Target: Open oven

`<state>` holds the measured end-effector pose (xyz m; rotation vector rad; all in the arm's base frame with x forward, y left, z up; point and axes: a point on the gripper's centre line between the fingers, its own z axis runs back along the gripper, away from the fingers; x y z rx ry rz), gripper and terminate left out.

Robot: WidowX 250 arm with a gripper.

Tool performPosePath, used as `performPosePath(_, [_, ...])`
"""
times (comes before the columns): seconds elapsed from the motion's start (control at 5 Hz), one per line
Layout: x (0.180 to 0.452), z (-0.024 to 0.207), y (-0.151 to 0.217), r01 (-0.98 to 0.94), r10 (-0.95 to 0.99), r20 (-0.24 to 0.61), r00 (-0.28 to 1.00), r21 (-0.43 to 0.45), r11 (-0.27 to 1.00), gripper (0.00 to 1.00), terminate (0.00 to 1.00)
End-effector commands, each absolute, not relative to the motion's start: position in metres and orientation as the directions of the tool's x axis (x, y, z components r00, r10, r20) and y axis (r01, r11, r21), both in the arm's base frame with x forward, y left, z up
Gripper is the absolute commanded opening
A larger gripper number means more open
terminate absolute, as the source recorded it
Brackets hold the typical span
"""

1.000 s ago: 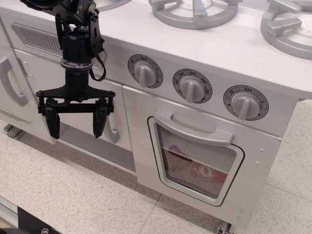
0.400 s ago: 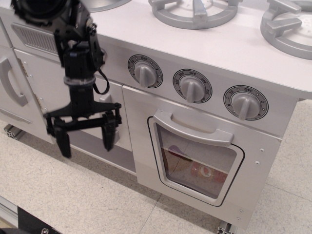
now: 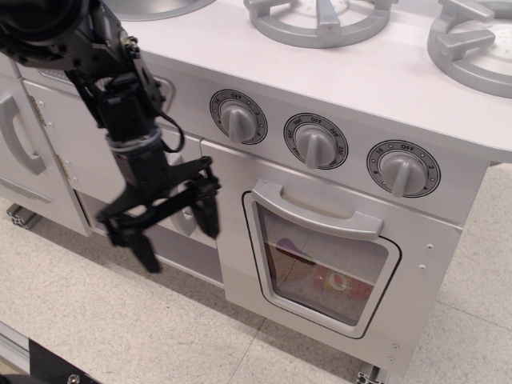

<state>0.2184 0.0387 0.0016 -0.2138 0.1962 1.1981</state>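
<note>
Hand (image 3: pixel 178 237), fingers spread, has swung right toward the shut oven (image 3: pixel 324 264).

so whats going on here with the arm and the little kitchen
A black robot arm is working at a grey toy kitchen. Its hand is open, tilted, and hangs in front of the cabinet just left of the oven. The oven door is shut and the hand has not touched the wide handle. Three dials sit above, all untouched.
</note>
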Motion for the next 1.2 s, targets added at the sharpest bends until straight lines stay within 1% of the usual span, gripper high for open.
performPosePath(0.0, [0.245, 0.016, 0.015, -0.943, 0.944, -0.26, 0.201, -0.311, 0.115, 1.0, 0.0])
performPosePath(0.4, [0.265, 0.019, 0.003, -0.885, 0.969, -0.189, 0.161, -0.463, 0.057, 1.0, 0.0])
performPosePath(0.6, [0.28, 0.014, 0.002, -0.889, 0.972, -0.19, 0.138, -0.457, 0.037, 1.0, 0.0])
performPosePath(1.0, [0.295, -0.003, -0.004, -0.896, 0.977, -0.178, 0.118, -0.443, 0.027, 1.0, 0.0])
